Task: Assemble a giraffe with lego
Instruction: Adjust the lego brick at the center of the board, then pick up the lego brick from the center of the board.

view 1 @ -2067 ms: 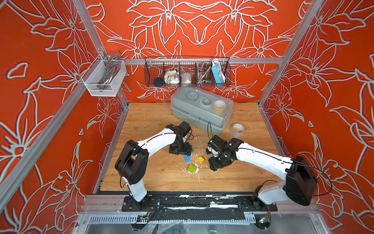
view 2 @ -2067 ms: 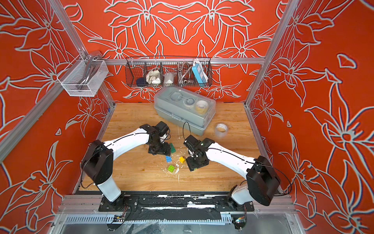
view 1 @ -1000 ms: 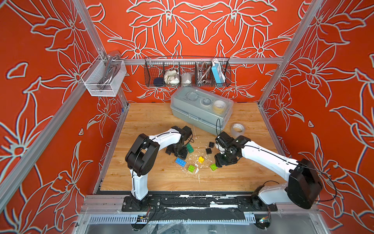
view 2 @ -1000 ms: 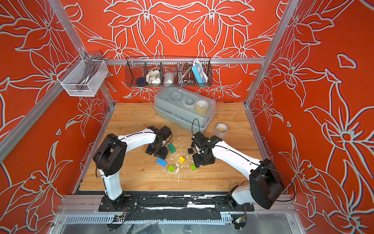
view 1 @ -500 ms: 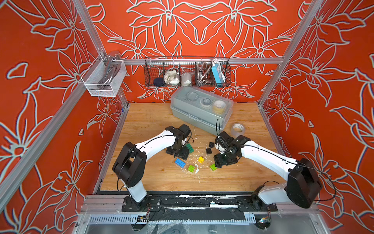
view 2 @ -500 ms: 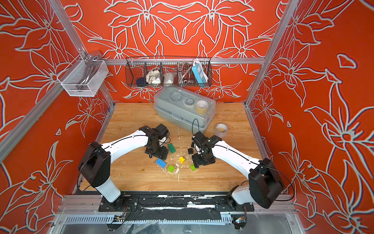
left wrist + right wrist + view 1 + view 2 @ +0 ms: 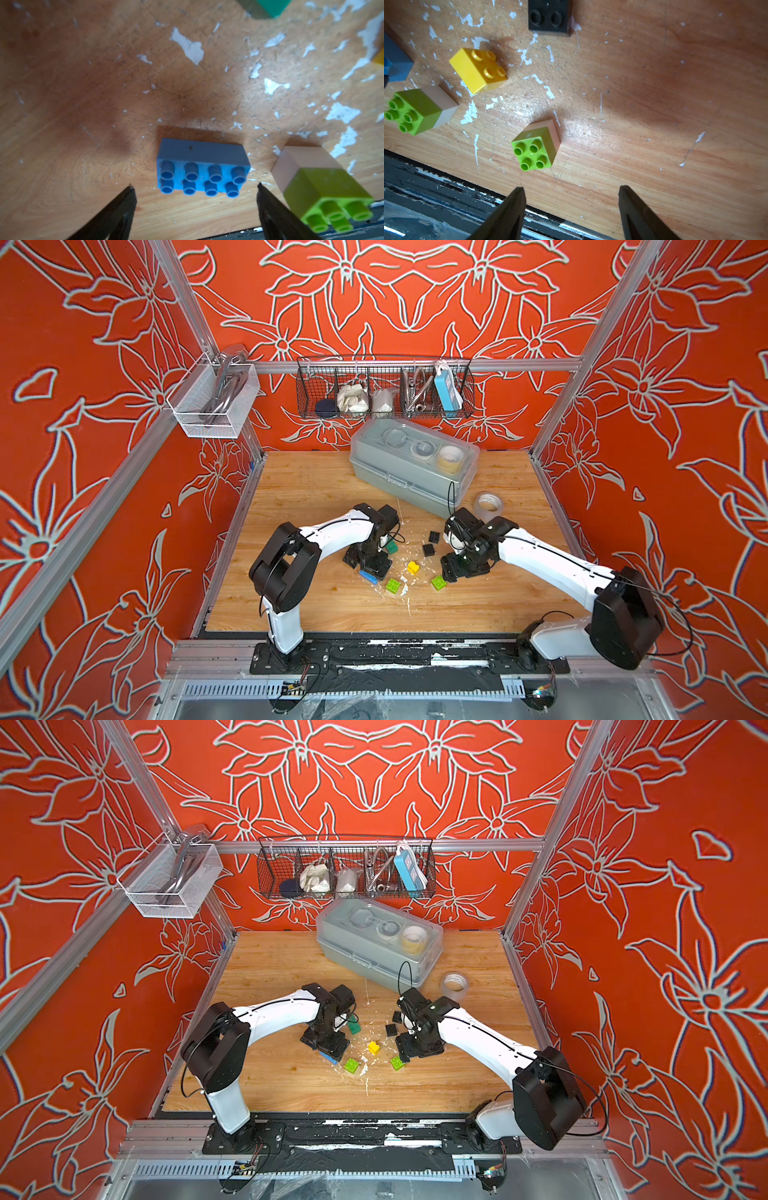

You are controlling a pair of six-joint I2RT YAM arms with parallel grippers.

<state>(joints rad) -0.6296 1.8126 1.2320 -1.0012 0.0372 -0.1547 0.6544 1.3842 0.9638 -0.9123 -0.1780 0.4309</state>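
Both grippers poised, nothing held
Over the long blue eight-stud plastic brick [image 7: 202,166] the left gripper [image 7: 194,186] gapes wide; the right gripper [image 7: 570,187], parted, hangs near a lime-on-white square brick stack [image 7: 536,145].

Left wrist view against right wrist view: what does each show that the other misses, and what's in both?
Only the left wrist: a corner of the dark green brick and the open left gripper. Only the right wrist: the black brick, a second lime-on-white stack and the open right gripper. Both: the blue brick, whole in the left wrist view, just a corner in the right, and the lime-on-white stack beside it.
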